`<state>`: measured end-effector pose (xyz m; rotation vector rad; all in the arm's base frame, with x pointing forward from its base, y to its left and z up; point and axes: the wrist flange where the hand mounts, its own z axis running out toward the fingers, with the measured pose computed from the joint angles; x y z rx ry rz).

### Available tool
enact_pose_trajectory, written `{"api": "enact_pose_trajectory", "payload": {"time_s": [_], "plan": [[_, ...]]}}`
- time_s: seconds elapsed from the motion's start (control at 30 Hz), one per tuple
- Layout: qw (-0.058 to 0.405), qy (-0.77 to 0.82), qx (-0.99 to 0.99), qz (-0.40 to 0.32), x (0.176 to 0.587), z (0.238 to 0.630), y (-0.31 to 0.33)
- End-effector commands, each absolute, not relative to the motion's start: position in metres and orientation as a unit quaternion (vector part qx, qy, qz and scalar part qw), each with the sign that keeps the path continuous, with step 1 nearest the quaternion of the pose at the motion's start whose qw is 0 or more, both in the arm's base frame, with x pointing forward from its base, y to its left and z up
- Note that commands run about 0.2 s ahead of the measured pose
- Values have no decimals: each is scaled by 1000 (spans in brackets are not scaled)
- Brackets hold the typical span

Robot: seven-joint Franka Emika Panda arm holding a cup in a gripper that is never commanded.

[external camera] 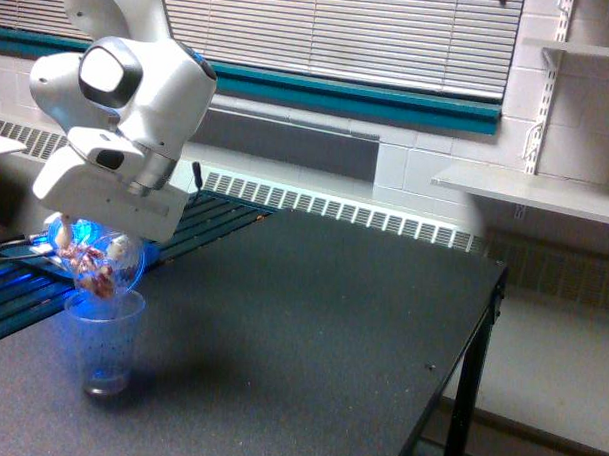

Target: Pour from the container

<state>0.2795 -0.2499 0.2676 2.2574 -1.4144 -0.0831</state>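
The container [103, 261], a small clear cup lit blue, is tipped steeply with its rim facing down and toward the camera. Pinkish-red and white bits sit inside it near the rim. My gripper [84, 242] is shut on the container, under the white wrist housing, and its fingers are mostly hidden. Directly below stands a ribbed clear cup [103, 341] upright on the dark table [311, 318], with nothing in it yet. The container's lip hangs just above the ribbed cup's rim.
The table's edge runs along the exterior view's right, with a leg [466, 394] below it. A blue-lit slatted surface [22, 298] lies behind the cups at the left. Shelves [526, 186] hang on the far wall.
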Motion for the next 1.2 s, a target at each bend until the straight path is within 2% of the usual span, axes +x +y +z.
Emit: {"api": "enact_pose_trajectory", "payload": {"time_s": [0.03, 1.2], "plan": [[242, -508, 826, -37, 278, 268, -249], [234, -510, 827, -34, 272, 268, -249]]}}
